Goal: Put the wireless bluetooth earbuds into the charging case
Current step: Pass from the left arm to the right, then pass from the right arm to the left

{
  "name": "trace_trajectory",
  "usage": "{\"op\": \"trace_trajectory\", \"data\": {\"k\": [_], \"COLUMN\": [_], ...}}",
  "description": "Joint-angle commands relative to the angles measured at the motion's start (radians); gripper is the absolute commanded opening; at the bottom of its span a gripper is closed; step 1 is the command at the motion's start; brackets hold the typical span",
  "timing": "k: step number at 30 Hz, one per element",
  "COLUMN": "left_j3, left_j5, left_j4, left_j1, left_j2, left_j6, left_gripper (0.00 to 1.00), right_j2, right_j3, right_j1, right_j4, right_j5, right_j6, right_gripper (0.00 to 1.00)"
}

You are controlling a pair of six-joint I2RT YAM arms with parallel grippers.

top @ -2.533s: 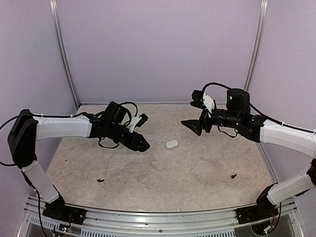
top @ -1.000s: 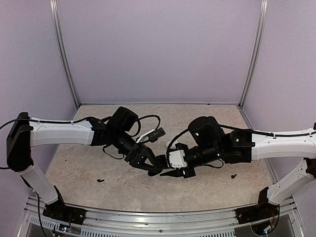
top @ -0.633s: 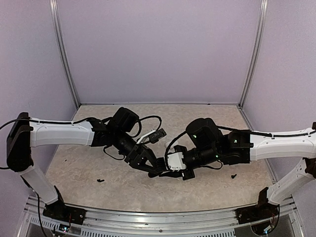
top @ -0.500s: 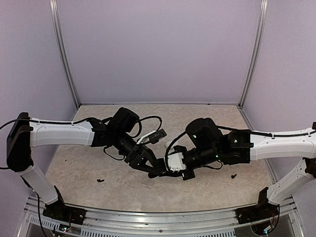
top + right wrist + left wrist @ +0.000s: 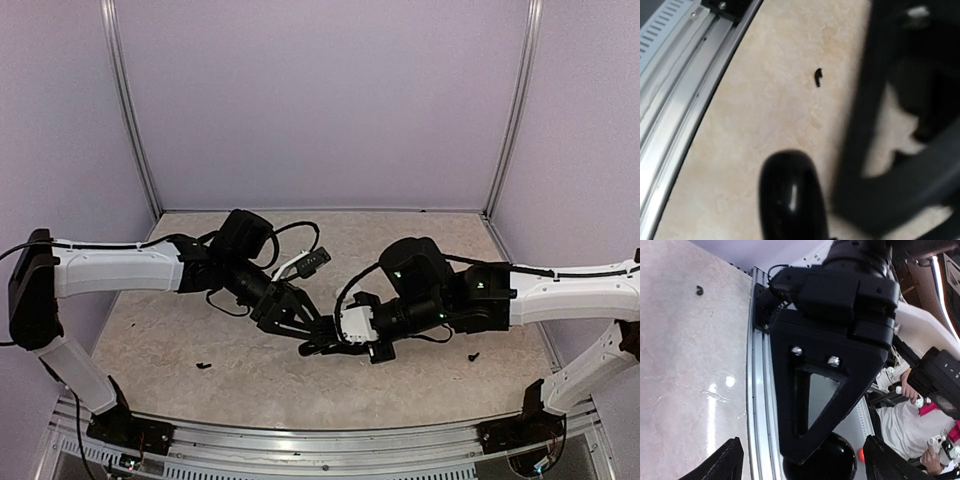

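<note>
My two grippers meet well above the front middle of the table (image 5: 420, 260). In the left wrist view my left gripper (image 5: 805, 463) is open, with its fingertips (image 5: 728, 463) far apart at the bottom corners. Between them is a glossy black round disc (image 5: 827, 467), which they do not touch. A black triangular finger (image 5: 825, 390) of my right gripper (image 5: 338, 345) presses on that disc. In the right wrist view the disc (image 5: 790, 195) shows as a dark oval at the bottom centre. The earbuds and the charging case are out of view.
Tiny black screw-like bits lie on the table: one front left (image 5: 203, 366), one front right (image 5: 473, 356), one in the right wrist view (image 5: 817, 76). The aluminium front rail (image 5: 320, 440) runs along the near edge. Purple walls enclose the back and sides.
My left jaws have spread wide and let go of the black disc, and the left arm has drawn back slightly. My right jaws have narrowed onto the disc.
</note>
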Motion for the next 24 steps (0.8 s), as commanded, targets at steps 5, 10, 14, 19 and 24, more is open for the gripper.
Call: {"op": "trace_trajectory", "data": {"k": [5, 10, 14, 19, 24], "left_j3": [-0.151, -0.272, -0.381, -0.517, -0.474], "left_j5": [-0.258, -0.454, -0.594, -0.631, -0.628], "left_j4": [0.305, 0.469, 0.583, 0.785, 0.724], "left_j1": [0.215, 0.3, 0.302, 0.298, 0.235], "left_j2": [-0.28, -0.444, -0.569, -0.698, -0.669], "left_j6": [-0.192, -0.331, -0.427, -0.538, -0.485], "left_gripper": [0.99, 0.99, 0.99, 0.99, 0.99], "right_j2": [-0.112, -0.15, -0.202, -0.262, -0.261], "right_j3": [-0.061, -0.064, -0.072, -0.104, -0.092], "right_j1": [-0.061, -0.104, -0.132, -0.155, -0.173], "right_j4": [0.143, 0.232, 0.296, 0.379, 0.385], "right_j5": [0.02, 0.084, 0.097, 0.071, 0.034], "right_j6": [0.149, 0.294, 0.406, 0.497, 0.547], "right_gripper": [0.0, 0.0, 0.0, 0.0, 0.0]}}
